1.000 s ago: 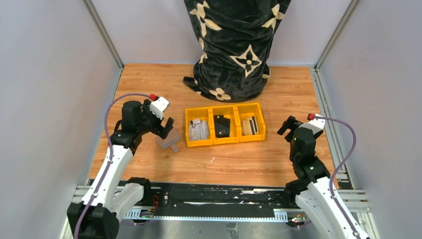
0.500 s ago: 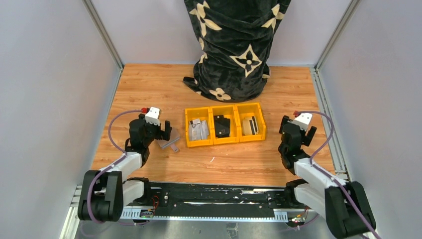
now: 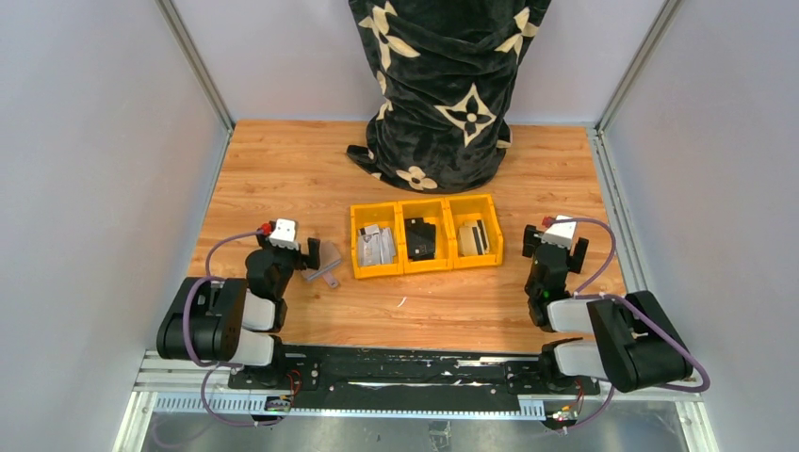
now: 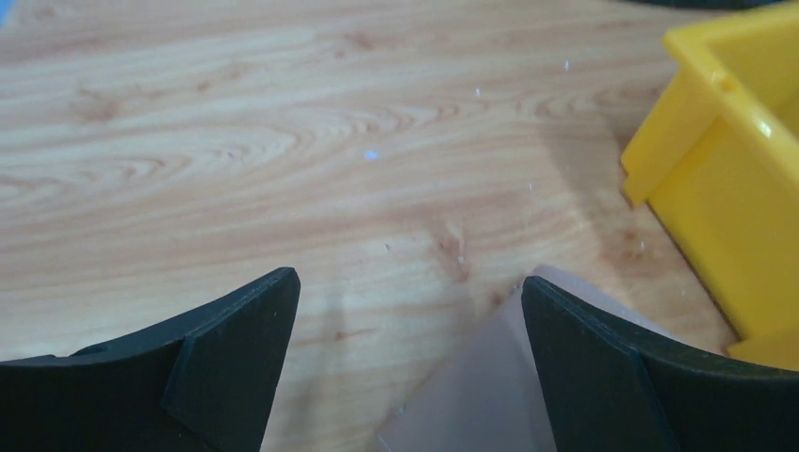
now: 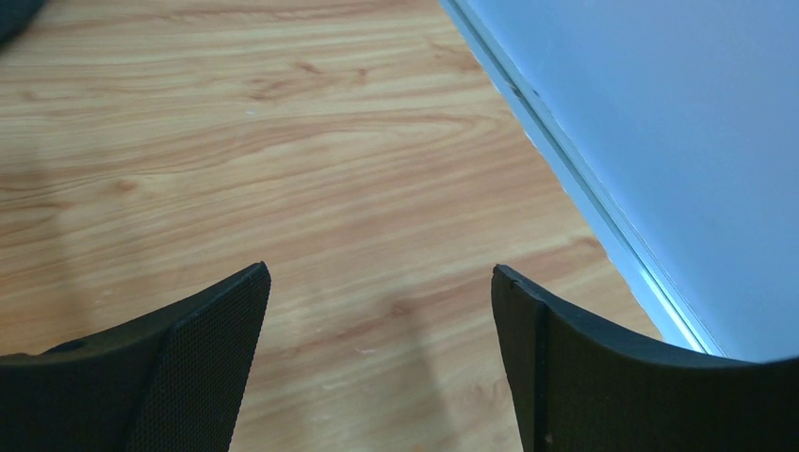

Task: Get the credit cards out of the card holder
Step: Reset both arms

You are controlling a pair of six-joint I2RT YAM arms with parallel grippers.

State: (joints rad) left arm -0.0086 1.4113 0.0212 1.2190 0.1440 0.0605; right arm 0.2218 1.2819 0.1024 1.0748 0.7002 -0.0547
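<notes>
— What is found moved since a second ago?
— Both arms are folded back low toward their bases. The left gripper point(image 4: 405, 301), raised beside the holder before, is now brought down close to the table point(image 3: 283, 169). The right gripper point(image 5: 377, 292) is likewise lowered, near the rail point(image 5: 565, 160).

— What is seen, from the largest down?
— The wooden table is closed in by grey walls point(image 3: 94, 141). At its far edge a black cloth point(image 3: 443, 85) with beige flowers is heaped upright. A yellow tray point(image 3: 426, 266) of three compartments is set mid-table, between the two grippers.

— And where are the task's things?
— The holder point(image 3: 325, 270) is laid flat on the table, just left of the tray and just beyond the left gripper. In the left wrist view its taupe corner is seen low between the fingers, with the tray's corner to the right. Grey cards point(image 3: 377, 247) are seen lying in the tray's left compartment. Whether any card is left in the holder cannot be told.

— And the smaller things?
— A black item point(image 3: 420, 238) is held in the middle compartment, and a beige and black thing point(image 3: 474, 237) in the right one. What that thing is cannot be told.

— How are the grippers held?
— Both are spread wide and nothing is grasped. The left one's fingers are parted over wood and the holder's corner, not closed on it. The right one's are parted over bare wood beside the rail.
</notes>
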